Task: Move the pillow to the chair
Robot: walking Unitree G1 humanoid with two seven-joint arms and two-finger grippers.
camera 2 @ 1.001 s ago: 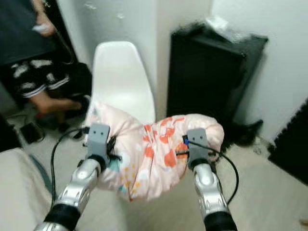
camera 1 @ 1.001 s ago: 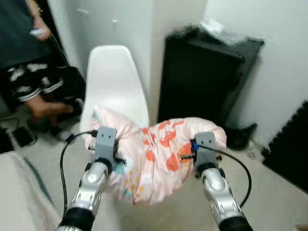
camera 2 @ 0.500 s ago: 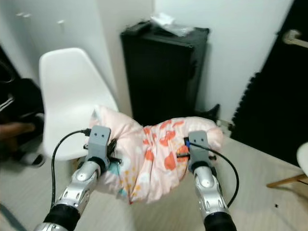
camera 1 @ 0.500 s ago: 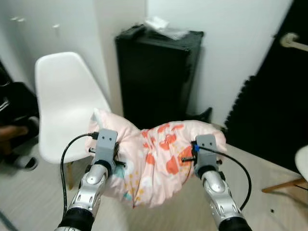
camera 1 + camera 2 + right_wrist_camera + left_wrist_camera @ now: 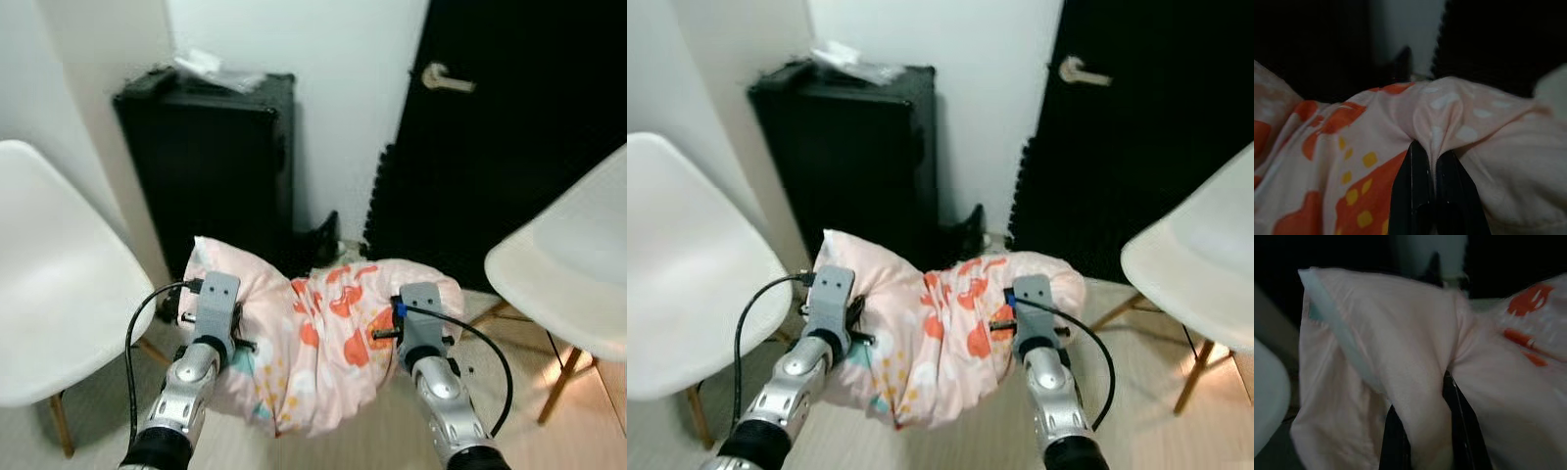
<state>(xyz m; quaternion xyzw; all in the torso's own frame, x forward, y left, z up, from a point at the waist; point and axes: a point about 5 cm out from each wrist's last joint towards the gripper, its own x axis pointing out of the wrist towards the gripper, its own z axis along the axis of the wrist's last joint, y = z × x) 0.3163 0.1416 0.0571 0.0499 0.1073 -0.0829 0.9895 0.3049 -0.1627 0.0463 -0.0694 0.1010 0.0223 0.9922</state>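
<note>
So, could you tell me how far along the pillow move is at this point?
Done: the pillow is picked up, off any surface. In hand: the left gripper and right gripper each pinch a fold of its fabric, holding it in the air between two white chairs, one on the left and one on the right. Left: bring it over a seat, set it down and let go.
</note>
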